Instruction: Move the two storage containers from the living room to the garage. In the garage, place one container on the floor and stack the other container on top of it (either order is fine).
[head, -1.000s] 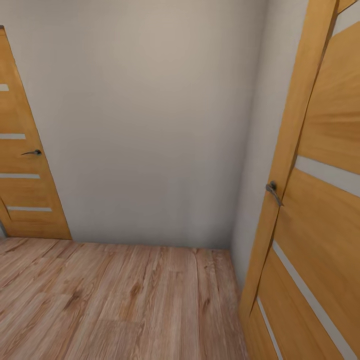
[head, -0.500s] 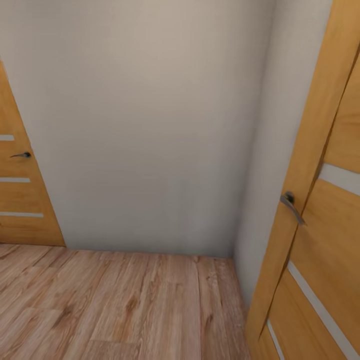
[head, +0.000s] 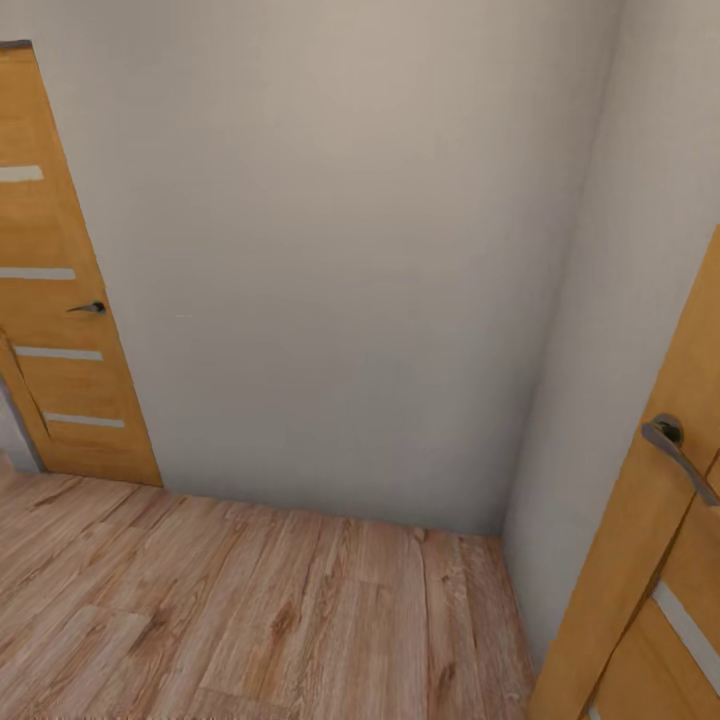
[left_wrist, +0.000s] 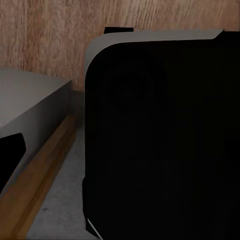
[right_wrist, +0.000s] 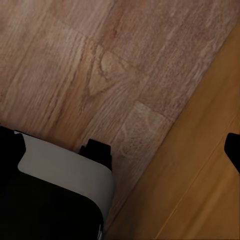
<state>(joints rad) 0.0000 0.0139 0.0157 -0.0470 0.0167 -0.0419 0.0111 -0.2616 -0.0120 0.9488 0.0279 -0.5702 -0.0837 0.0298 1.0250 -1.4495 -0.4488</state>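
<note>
Head view: corner of a room, plain grey-white wall (head: 340, 250) straight ahead, meeting a second wall (head: 620, 330) at the right. Under both, light wood plank floor (head: 250, 610), w/ planks running away toward the front wall. At far left an orange-brown wooden door (head: 60, 330) w/ pale horizontal strips and a small dark lever handle (head: 90, 308), standing against the front wall. At lower right a second door (head: 650, 580) of same wood, seen very close and tilted in the picture, w/ a grey lever handle (head: 678, 455) near its edge. Left wrist view: large black rounded body (left_wrist: 160, 140) w/ a grey rim (left_wrist: 150, 36), prob. part of the robot itself, in front of the plank floor; beside it a grey block (left_wrist: 30, 105), a wooden strip (left_wrist: 40, 180) and a speckled grey surface (left_wrist: 65, 210). Small dark shape (left_wrist: 10, 157) at the picture edge, maybe a finger of left gripper; released or clenched, cannot tell. Right wrist view: same kind of black-and-grey body (right_wrist: 50, 200) over the plank floor, just beside an orange wooden panel (right_wrist: 200, 190). Another dark sliver (right_wrist: 233, 150) at the edge, maybe of right gripper; its state also cannot be told. Nothing seen grasped at either sliver.
</note>
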